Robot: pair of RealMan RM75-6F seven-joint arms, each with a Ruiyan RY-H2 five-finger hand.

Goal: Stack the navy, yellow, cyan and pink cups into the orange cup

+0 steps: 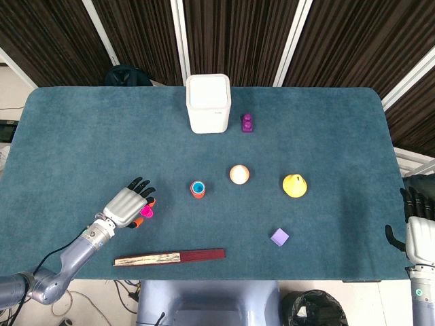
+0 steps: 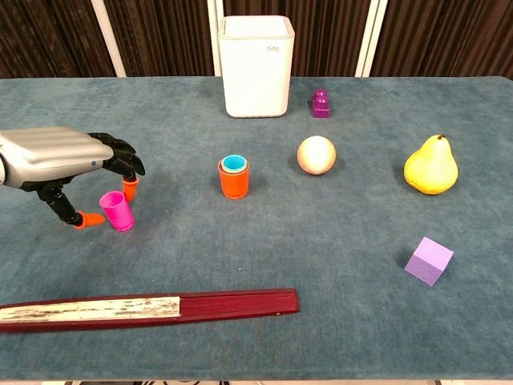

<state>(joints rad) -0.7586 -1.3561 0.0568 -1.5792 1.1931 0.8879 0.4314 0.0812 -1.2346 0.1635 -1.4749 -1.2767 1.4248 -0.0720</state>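
Cups visible: one pink cup (image 2: 117, 211) standing alone at left, and one orange cup (image 2: 233, 180) at centre with one cyan cup (image 2: 233, 164) nested inside it. Other items, one each: white bin (image 2: 256, 66) far centre, purple brick (image 2: 321, 103), cream ball (image 2: 316, 155), yellow pear (image 2: 430, 165) right, lilac cube (image 2: 428, 261) near right, folded fan (image 2: 148, 309) near left

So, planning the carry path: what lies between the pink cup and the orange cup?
Only bare blue tabletop lies between the pink cup and the orange cup; the chest view shows it best.
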